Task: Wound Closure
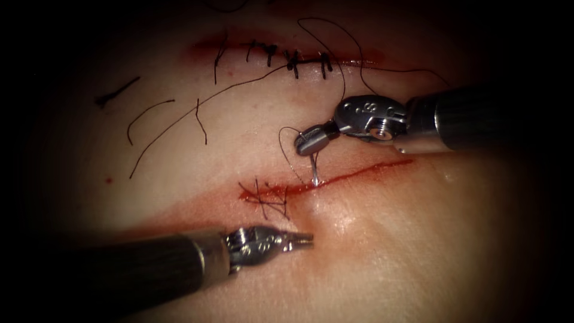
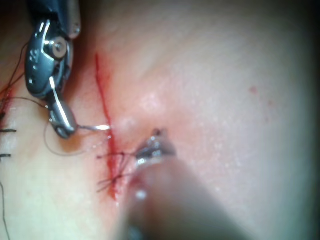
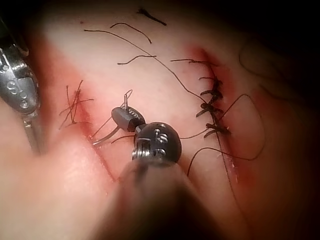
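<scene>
The tissue (image 1: 382,239) has an open cut (image 1: 359,173) with dark stitches (image 1: 266,200) at its left end. My right tool (image 1: 308,140) comes in from the right, jaws shut on the curved needle (image 1: 314,170) near its rear end. The needle points down, and its tip is in the tissue at the cut's far edge, just right of the stitches. It also appears as needle (image 2: 95,128) and needle (image 3: 106,136). Thin thread (image 1: 286,149) loops from the held end. My left tool (image 1: 302,240) lies below the cut, jaws shut, holding nothing, tip on the tissue.
A second cut (image 1: 287,57) across the far tissue is closed with several black stitches. A long thread (image 1: 197,107) trails from it toward the left. Cut thread ends (image 1: 149,110) lie loose at the left. Red fluid stains both cuts.
</scene>
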Controlling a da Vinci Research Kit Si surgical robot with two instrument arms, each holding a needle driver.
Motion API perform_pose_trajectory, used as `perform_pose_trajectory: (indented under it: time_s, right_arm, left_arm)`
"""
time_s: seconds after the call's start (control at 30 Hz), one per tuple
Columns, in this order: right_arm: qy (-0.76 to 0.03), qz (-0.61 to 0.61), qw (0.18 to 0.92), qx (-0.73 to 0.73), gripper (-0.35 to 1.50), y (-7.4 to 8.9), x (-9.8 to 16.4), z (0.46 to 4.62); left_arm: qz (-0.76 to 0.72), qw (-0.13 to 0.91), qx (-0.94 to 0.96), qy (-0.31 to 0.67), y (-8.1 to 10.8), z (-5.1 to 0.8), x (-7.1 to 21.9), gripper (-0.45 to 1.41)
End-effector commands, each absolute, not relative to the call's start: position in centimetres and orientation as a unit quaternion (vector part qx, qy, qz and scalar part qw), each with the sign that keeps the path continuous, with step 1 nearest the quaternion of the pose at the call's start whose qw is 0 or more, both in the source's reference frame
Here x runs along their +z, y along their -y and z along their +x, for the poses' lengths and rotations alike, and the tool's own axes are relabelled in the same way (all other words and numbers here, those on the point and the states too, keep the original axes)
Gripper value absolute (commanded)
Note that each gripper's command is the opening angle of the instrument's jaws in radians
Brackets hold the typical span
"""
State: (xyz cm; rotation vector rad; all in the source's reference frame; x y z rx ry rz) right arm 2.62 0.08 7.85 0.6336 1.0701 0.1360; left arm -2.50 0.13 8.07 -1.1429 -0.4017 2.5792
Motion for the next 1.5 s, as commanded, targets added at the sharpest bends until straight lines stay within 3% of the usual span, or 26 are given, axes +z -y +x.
perform_pose_trajectory:
  time_s: [0.03,0.9,1.5]
  right_arm:
    - [-0.504,0.292,0.811,0.058,-0.35,-0.08,7.92,2.68]
    - [-0.518,0.348,0.776,0.087,-0.35,0.02,7.77,2.71]
    - [-0.476,0.429,0.752,0.153,-0.35,0.23,7.75,2.70]
  left_arm:
    - [-0.397,0.145,0.895,0.141,-0.09,-2.56,8.13,0.12]
    - [-0.397,0.144,0.896,0.138,-0.10,-2.57,8.23,0.10]
    - [-0.398,0.141,0.896,0.138,-0.11,-2.53,8.28,0.10]
